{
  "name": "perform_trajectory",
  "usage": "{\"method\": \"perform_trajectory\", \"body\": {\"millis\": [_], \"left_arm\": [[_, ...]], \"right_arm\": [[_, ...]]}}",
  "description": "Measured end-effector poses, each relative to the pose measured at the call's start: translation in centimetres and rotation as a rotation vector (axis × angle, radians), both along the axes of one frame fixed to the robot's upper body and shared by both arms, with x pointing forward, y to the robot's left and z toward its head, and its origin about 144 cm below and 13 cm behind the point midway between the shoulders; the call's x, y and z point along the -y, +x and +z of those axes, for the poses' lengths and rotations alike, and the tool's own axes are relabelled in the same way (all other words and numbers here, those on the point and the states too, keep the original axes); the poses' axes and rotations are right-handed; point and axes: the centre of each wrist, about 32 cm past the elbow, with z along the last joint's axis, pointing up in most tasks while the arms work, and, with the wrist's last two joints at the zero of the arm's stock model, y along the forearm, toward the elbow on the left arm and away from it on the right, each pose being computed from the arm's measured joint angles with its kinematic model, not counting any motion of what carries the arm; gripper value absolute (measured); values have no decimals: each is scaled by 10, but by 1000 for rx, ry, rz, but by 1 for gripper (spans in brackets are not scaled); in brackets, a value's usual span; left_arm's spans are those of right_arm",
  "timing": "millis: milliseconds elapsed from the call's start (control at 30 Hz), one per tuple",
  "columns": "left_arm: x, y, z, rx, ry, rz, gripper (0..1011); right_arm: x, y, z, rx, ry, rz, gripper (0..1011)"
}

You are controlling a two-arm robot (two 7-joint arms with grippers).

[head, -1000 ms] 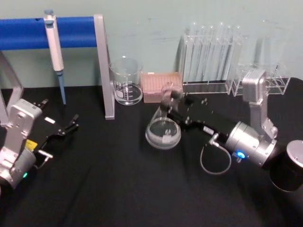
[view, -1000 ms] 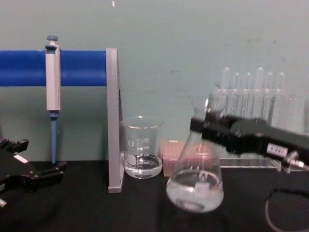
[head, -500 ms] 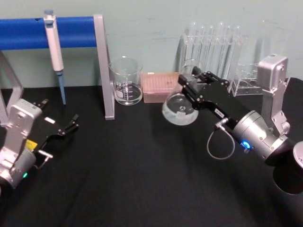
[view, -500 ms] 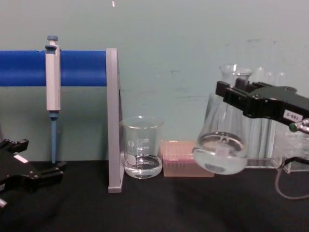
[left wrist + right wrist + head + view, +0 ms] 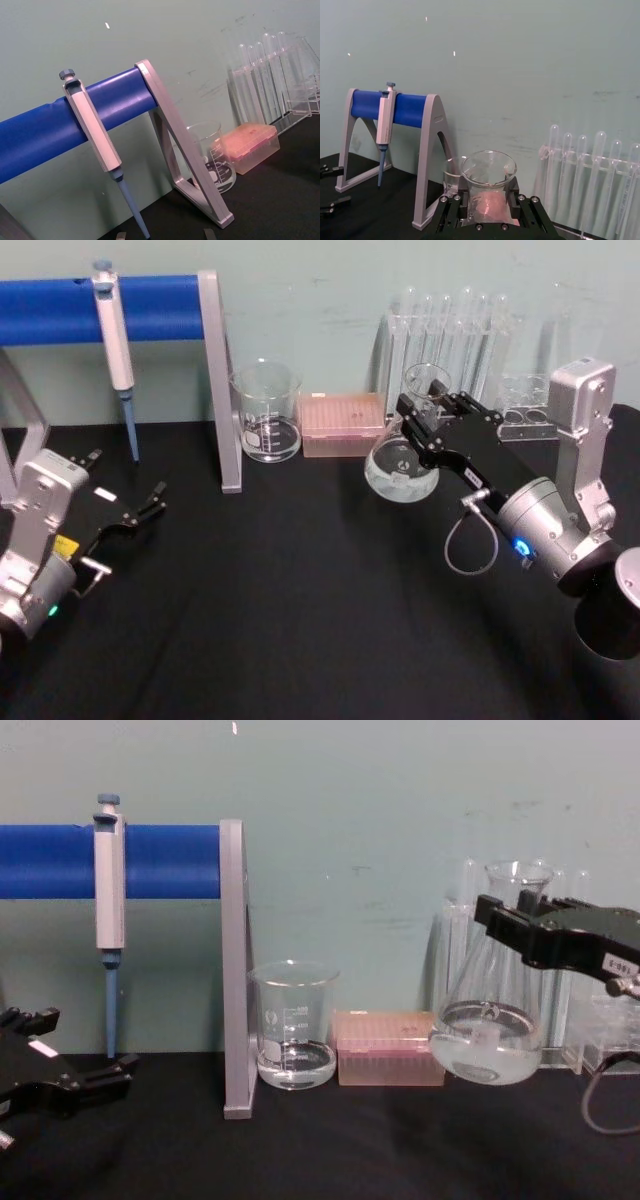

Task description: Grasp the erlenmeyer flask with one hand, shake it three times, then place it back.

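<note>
Clear glass with a little liquid pooled in its base, the erlenmeyer flask [image 5: 403, 465] hangs upright above the black desk [image 5: 300, 620]. It is in front of the test tube rack [image 5: 450, 340] and just right of the pink tip box [image 5: 340, 420]. The right hand [image 5: 428, 408] is clamped around its neck. The left hand [image 5: 128, 475] sits low at the desk's left side, fingers apart.

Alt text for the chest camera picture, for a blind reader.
The right gripper holds a glass flask of clear liquid by its neck, above the black table. To its left: a pink box, a beaker, a pipette on a blue rack, and the open left gripper at the edge.
</note>
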Motion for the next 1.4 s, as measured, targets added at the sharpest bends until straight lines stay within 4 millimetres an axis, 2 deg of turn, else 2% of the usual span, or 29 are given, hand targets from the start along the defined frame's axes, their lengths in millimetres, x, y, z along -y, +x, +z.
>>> {"method": "perform_trajectory", "body": {"millis": [267,467,867,1033,1400], "left_arm": [[0,0,0,0,0,0,1001],[0,0,0,0,0,0,1001],[0,0,0,0,0,0,1001],[0,0,0,0,0,0,1001],[0,0,0,0,0,0,1001]], "right_arm": [[-2,4,0,-10,-25,34,449],[-8,9,4,-14,-55,126,449],[-37,24,9,27,-110,438,449],[-45,26,9,36,-110,515,449],[-48,25,7,42,-100,526,449]]}}
